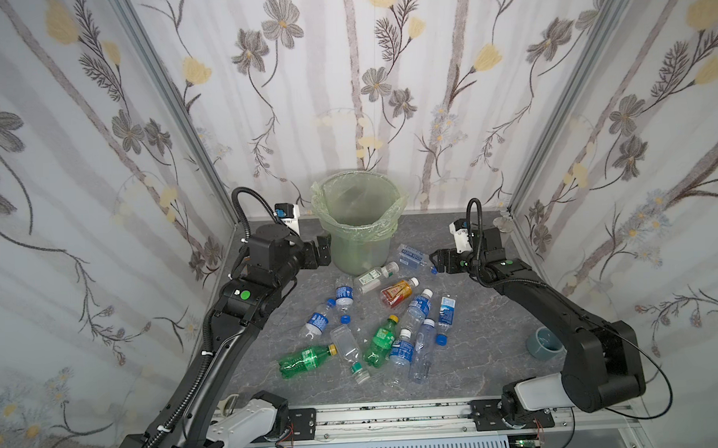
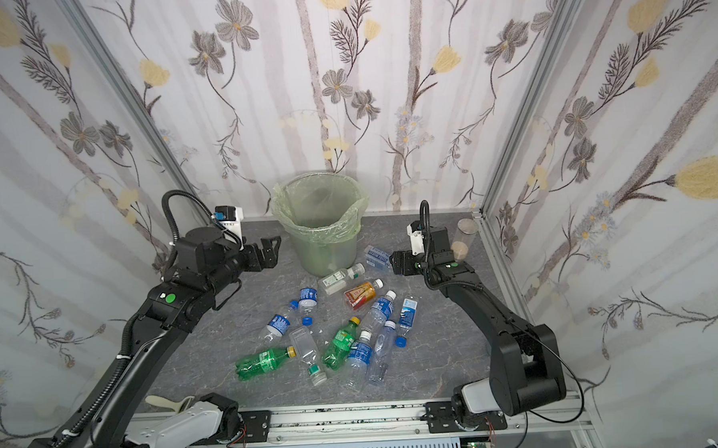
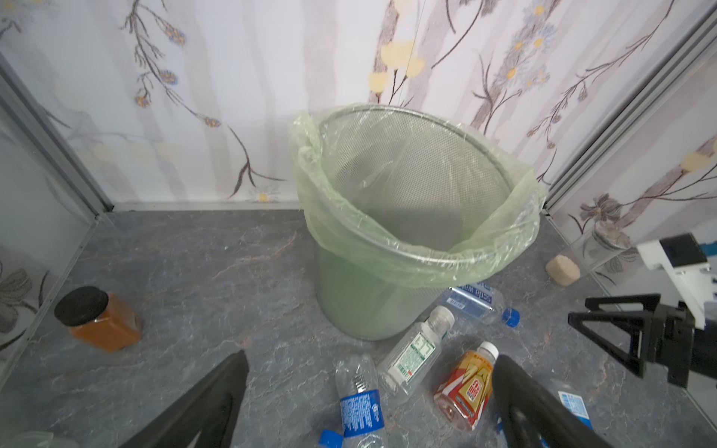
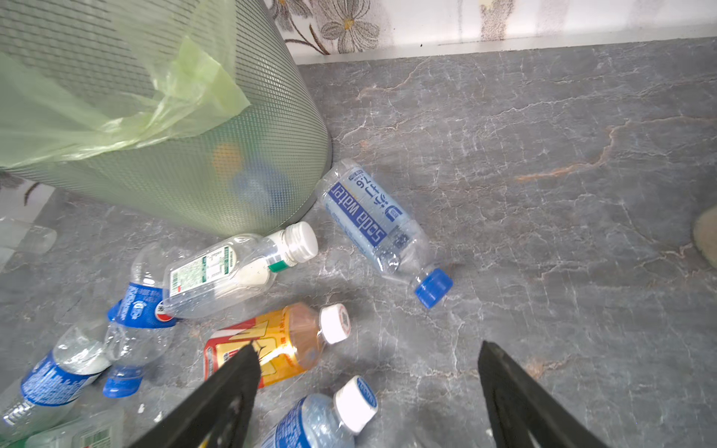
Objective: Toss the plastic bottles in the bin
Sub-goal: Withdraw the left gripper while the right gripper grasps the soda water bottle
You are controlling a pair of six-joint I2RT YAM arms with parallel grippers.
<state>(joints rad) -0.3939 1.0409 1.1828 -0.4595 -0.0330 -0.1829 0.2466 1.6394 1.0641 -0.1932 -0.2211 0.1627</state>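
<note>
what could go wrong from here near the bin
1. The soda water bottle lies right at the foot of the bin; jaws reaching for it could shove the bin.
2. The white-label bottle lies against a blue-label bottle, so lifting one may roll the other away.
3. The brown jar sits nearby and could get binned by mistake.

Plastic bottles (image 1: 380, 340): a dozen, clear, green, one orange, lying scattered on tabletop (image 1: 479, 353) before upright green-lined bin (image 1: 358, 250).
</note>
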